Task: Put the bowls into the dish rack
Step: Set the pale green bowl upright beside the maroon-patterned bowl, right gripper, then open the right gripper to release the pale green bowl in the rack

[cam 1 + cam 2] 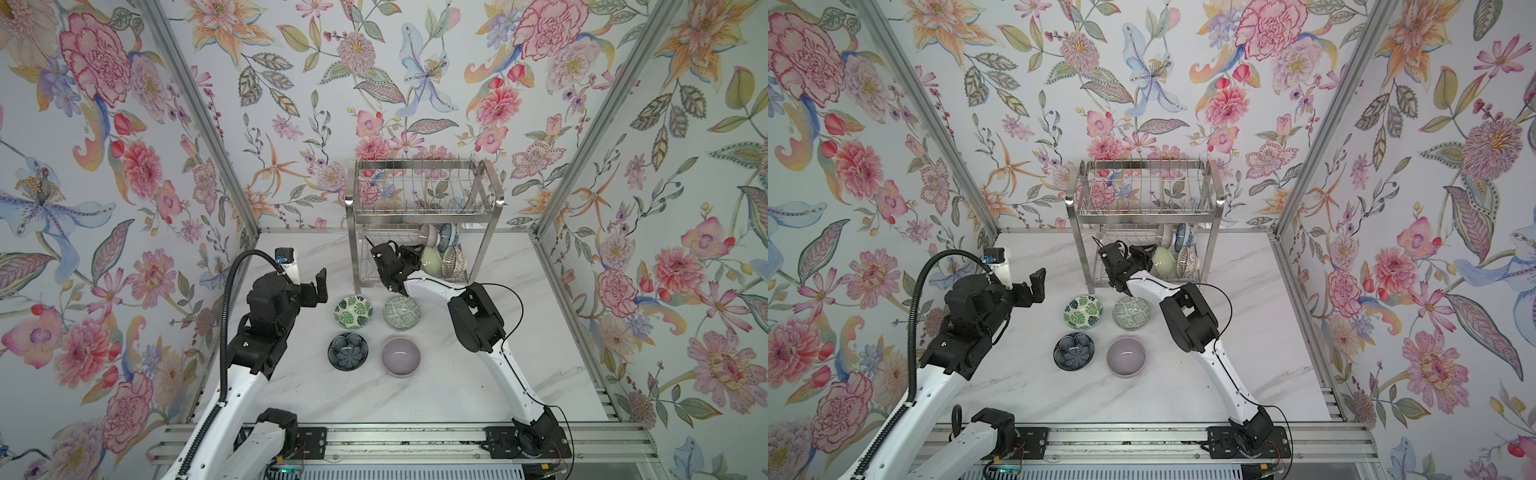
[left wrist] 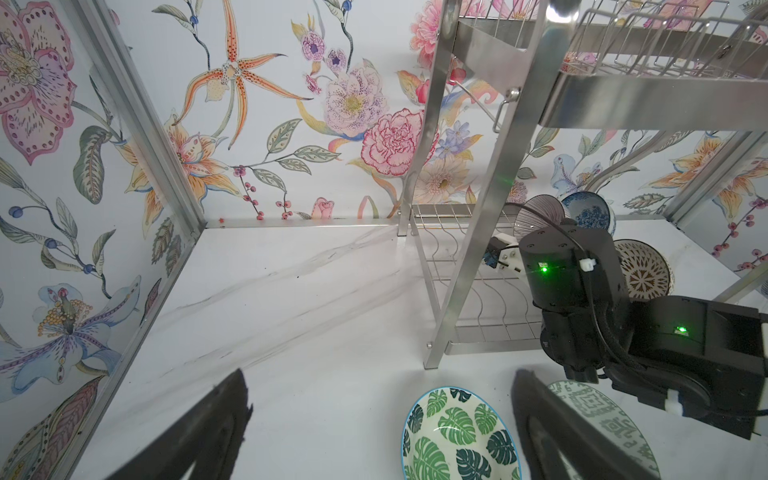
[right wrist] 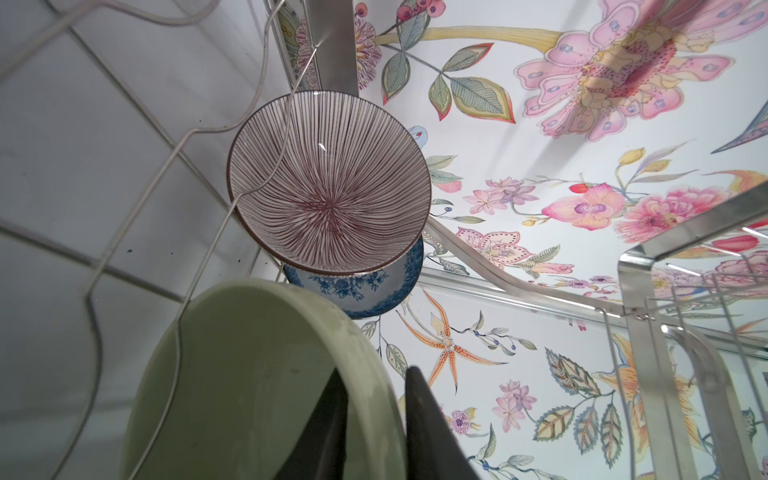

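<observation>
Right hand (image 3: 374, 374) straddles rim of green bowl (image 3: 249, 374) in dish rack (image 1: 424, 212); grip cannot be told. Left hand (image 2: 380, 374) hangs wide open, empty.

Bright, even light; faint soft shadows on the table (image 1: 436, 399); glints on the dish rack (image 1: 419, 214); green bowl (image 3: 249, 395) blurs close up.

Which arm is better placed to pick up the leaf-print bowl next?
Left. The left gripper hangs open just beside the leaf-print bowl, while the right gripper is inside the dish rack, astride the green bowl's rim.
</observation>
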You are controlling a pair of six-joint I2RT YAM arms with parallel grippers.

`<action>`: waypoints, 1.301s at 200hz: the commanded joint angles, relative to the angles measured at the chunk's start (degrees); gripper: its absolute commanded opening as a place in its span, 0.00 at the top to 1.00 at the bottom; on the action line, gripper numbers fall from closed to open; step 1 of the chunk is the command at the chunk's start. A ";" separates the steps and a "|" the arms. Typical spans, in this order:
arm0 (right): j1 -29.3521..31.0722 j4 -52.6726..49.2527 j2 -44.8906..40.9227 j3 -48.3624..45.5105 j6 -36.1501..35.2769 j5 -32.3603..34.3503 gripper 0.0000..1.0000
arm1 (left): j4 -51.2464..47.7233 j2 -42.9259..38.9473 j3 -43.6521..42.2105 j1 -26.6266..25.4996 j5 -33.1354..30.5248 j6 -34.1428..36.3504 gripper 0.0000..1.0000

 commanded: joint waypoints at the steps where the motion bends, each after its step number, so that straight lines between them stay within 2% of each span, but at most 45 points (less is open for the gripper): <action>1: -0.65 -3.54 2.12 0.10 0.87 -3.84 0.73 | 1.40 0.07 -0.72 0.73 0.86 -0.60 0.01; 69: -2.34 -3.54 -0.49 -0.37 0.86 -3.96 0.72 | 1.69 0.77 -0.99 0.81 0.89 -0.69 0.01; 87: -2.73 -3.56 -1.35 -0.93 1.26 -4.14 0.65 | 1.67 0.94 -0.97 0.78 0.86 -0.69 0.01; 115: -3.04 -3.80 -2.76 -1.71 2.26 -4.92 0.43 | 1.61 1.31 -0.99 0.75 0.87 -0.85 0.01; 161: -3.04 -4.27 -4.12 -1.64 2.95 -6.24 0.33 | 1.26 1.65 -1.03 0.74 0.62 -1.31 0.01; 225: -2.25 -4.51 -7.63 -2.17 5.24 -10.17 0.08 | 0.11 2.74 -0.55 0.72 -1.61 -0.87 0.01; 260: -1.35 -4.78 -10.79 -5.23 8.25 -17.68 0.02 | 0.28 4.43 -0.20 0.72 -1.54 -0.69 0.01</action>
